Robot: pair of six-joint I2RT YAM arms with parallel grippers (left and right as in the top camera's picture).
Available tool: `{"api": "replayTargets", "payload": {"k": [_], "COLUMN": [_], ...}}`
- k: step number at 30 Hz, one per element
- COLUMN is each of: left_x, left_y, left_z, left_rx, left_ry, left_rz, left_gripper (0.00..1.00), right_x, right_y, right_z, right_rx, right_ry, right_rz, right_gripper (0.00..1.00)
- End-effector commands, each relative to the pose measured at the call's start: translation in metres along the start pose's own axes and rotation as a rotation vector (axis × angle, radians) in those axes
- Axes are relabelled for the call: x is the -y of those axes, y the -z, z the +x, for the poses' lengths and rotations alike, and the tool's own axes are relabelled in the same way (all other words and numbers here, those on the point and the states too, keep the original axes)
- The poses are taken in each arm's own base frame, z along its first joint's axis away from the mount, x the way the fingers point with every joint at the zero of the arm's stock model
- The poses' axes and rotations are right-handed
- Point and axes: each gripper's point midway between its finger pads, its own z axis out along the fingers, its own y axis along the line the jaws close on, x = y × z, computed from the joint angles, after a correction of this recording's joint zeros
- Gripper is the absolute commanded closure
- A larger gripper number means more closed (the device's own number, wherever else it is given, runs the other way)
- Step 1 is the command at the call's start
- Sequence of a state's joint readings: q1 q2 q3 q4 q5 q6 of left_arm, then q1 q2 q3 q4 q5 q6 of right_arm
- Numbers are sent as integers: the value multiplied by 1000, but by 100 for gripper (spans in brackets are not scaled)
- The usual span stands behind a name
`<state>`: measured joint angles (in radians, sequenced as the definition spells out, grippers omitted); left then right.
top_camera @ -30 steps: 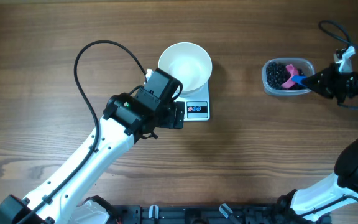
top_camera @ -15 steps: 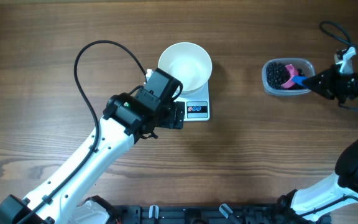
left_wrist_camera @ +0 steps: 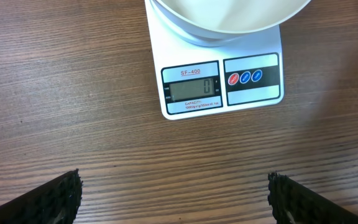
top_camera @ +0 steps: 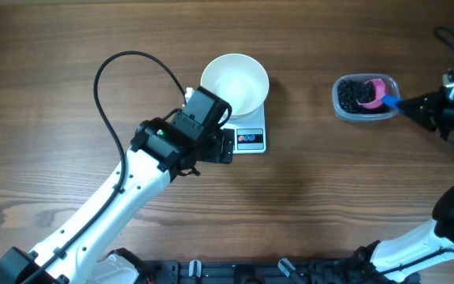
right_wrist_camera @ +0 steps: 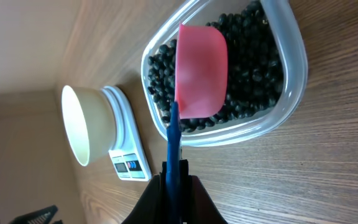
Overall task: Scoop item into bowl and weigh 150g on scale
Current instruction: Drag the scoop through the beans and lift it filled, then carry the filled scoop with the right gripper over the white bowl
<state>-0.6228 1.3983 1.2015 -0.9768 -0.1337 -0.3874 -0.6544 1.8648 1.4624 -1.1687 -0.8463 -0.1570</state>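
Note:
The item, a heap of small black grains [top_camera: 353, 95], lies in a clear tub at the right; the right wrist view shows it too [right_wrist_camera: 253, 59]. A pink scoop [top_camera: 378, 89] with a blue handle rests over the grains [right_wrist_camera: 201, 71], and some grains show in its cup. My right gripper [top_camera: 418, 106] is shut on the blue handle [right_wrist_camera: 174, 180]. The white bowl [top_camera: 235, 84] stands on the scale [top_camera: 250, 140] and holds nothing. In the left wrist view the scale [left_wrist_camera: 191, 90] reads 0 below the bowl [left_wrist_camera: 229, 15]. My left gripper [left_wrist_camera: 174, 194] hangs open just in front of the scale.
The clear plastic tub [top_camera: 339, 107] sits near the table's right side, with its rim close to my right gripper [right_wrist_camera: 291, 81]. A black cable [top_camera: 113, 87] loops over the left arm. A black rail [top_camera: 235, 272] runs along the table's front edge.
My right gripper has drawn back to the right with the scoop, which now lies nearer the tub's right end. The left arm, bowl and scale have not moved.

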Motion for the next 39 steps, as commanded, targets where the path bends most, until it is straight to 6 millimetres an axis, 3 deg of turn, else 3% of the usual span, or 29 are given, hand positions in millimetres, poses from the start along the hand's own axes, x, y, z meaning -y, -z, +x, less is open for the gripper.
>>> {"api": "replayTargets", "payload": {"k": [1, 4, 7, 12, 16, 20, 27, 33, 37, 39], "left_x": [-3, -3, -3, -3, -3, -3, -3, -3, -3, -3], "left_y": [2, 2, 2, 2, 2, 2, 2, 2, 2, 2], "left_z": [0, 0, 0, 0, 0, 0, 0, 0, 0, 0], "left_rx": [13, 12, 12, 13, 13, 12, 12, 12, 13, 12], "left_ry": [13, 13, 13, 13, 13, 13, 13, 13, 13, 13], "left_rz": [-12, -12, -12, -12, -12, -12, -12, -12, -12, -12], "left_gripper": [0, 0, 0, 0, 0, 0, 0, 0, 0, 0], "right_x": [-1, 5, -6, -8, -30, -61, -122, -169, -184, -196], "right_y": [5, 17, 24, 28, 32, 24, -5, -57, -95, -105], "right_z": [-1, -2, 2, 6, 4, 13, 28, 60, 69, 66], "right_rx": [13, 43, 50, 43, 64, 25, -72, -217, -287, -259], "right_ry": [-52, -91, -61, -91, -72, -23, 41, 245, 289, 335], "right_rz": [-77, -102, -186, -209, -331, -429, -587, -615, -505, -433], "right_gripper": [96, 96, 96, 96, 96, 96, 96, 95, 95, 96]}}
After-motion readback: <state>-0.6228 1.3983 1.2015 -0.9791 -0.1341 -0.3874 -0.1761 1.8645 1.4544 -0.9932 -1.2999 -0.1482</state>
